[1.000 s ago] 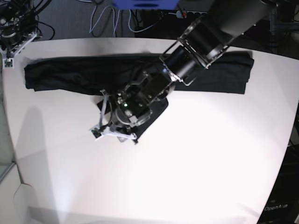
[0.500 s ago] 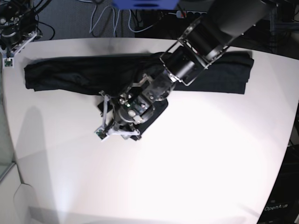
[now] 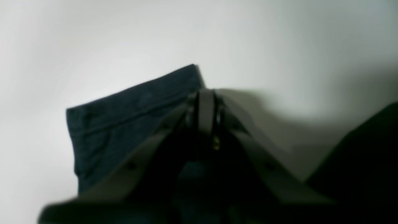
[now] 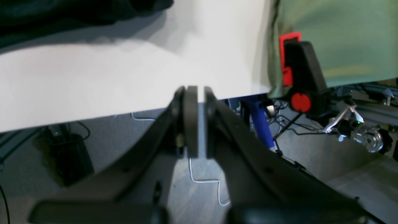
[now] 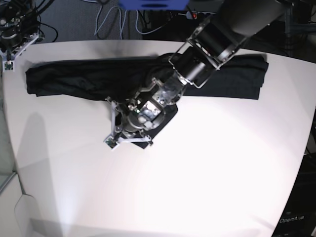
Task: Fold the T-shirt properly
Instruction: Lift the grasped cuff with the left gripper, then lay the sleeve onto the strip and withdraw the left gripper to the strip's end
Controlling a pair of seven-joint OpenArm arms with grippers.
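While jaws meet | T-shirt [image 3: 124, 115] sleeve cuff pinched between them

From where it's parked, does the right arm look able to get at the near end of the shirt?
Probably yes. The right tool hangs shut just off the table corner, and the shirt end lies close by with only bare tabletop between. The left tool, shut on the sleeve cuff, works further along, out of the way.

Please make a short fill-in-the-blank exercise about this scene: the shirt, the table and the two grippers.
1. The T-shirt has the colour ____.
2. The table under it is ____.
3. The left gripper has its jaws ____ at a sleeve cuff.
4. The right gripper holds ____.

Missing words: black; white; shut; nothing
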